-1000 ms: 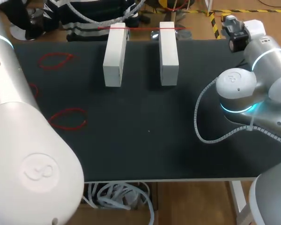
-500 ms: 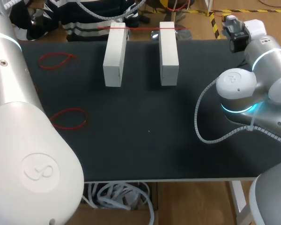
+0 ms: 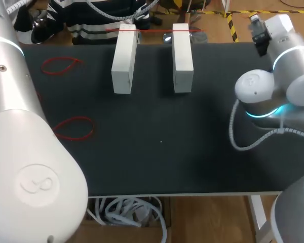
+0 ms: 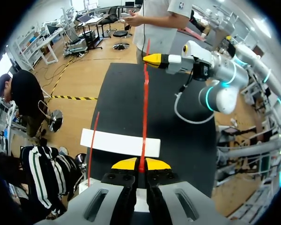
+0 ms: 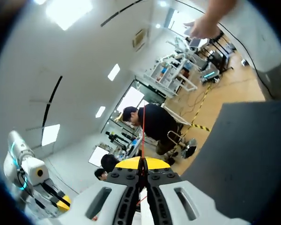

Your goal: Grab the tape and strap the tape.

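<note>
Left end effector (image 4: 140, 165) and right end effector (image 5: 143, 163) are each pinched shut on its own strip of tape, with another lying across the blocks (image 3: 124, 58) on the counter (image 3: 157, 142), seemingly to strap them

Lost behind the left arm (image 3: 25, 152) in the head view: the bench's (image 3: 157, 152) near-left corner and most of a red loop (image 3: 37, 96) at its edge. Not to be made out there: the left end effector (image 4: 140, 165). Beneath the left end effector in its wrist view, a white block. Too thin to trace far in the right wrist view: the red tape (image 5: 143, 131).
</note>
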